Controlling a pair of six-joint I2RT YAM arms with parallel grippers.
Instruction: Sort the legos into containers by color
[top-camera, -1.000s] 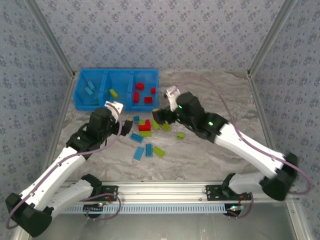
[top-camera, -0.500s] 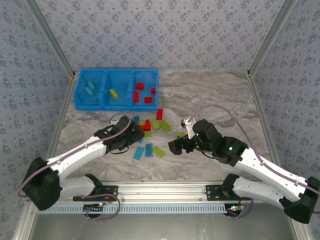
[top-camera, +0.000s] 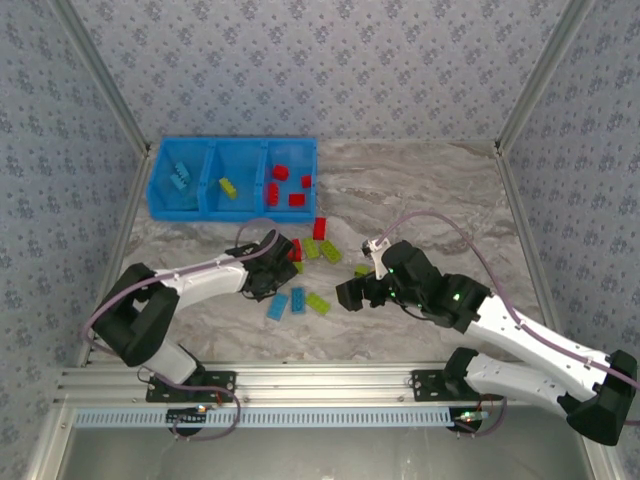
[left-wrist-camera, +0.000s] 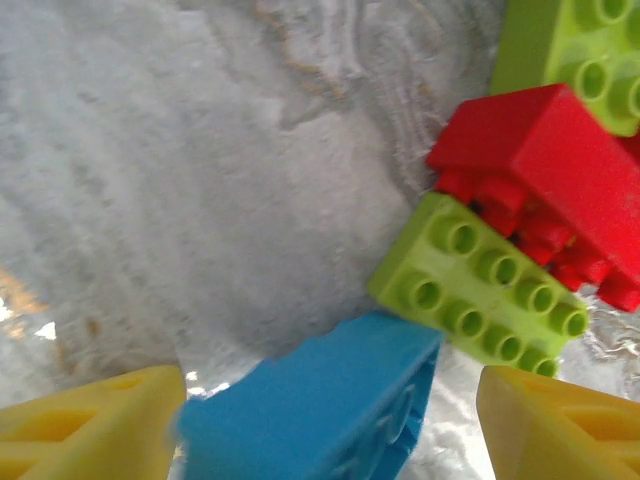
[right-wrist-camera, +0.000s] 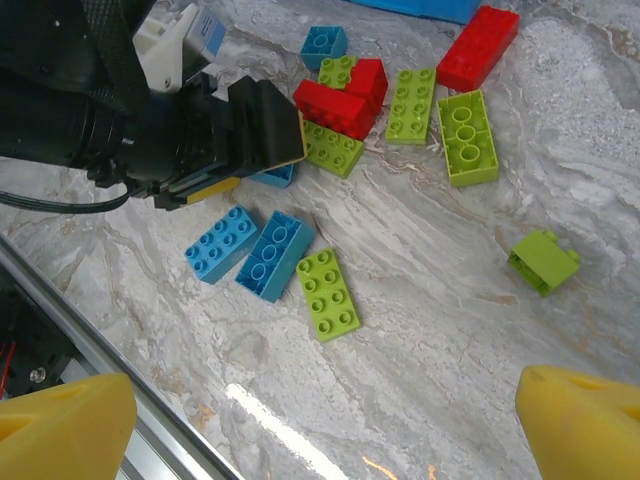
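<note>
Legos (top-camera: 298, 299) lie loose in a cluster on the marbled worktop (top-camera: 430, 190), just in front of the blue bin tray (top-camera: 158, 165). From above I can see some already in it: light blue in the left compartment, a lime one in the middle, red ones on the right. The left gripper (top-camera: 280, 262) is down low at the cluster's near-left edge. The right gripper (top-camera: 350, 293) hangs off to the cluster's right, near a lone lime piece (top-camera: 361, 270).

On the left wrist camera, the left gripper's yellow fingers (left-wrist-camera: 95, 430) stand apart with a light blue brick (left-wrist-camera: 320, 410) between them, not pinched as far as I can judge. A lime brick (left-wrist-camera: 480, 290) touches its far corner, and a red brick (left-wrist-camera: 550, 160) rests partly on that lime one. To my eye the step is picking up the blue one. It would go best by closing squarely on its flat sides and lifting straight up, so the crowding neighbours aren't dragged along. These are hard, glossy, studded blocks, and their smooth walls could slip out of a skewed pinch.

On the right wrist camera, the right gripper (right-wrist-camera: 325, 425) has its fingers spread wide over bare worktop, holding nothing. Below it a pair of blue bricks (right-wrist-camera: 275, 255) lie side by side, with an eight-stud lime block (right-wrist-camera: 328, 292) just beside them.
</note>
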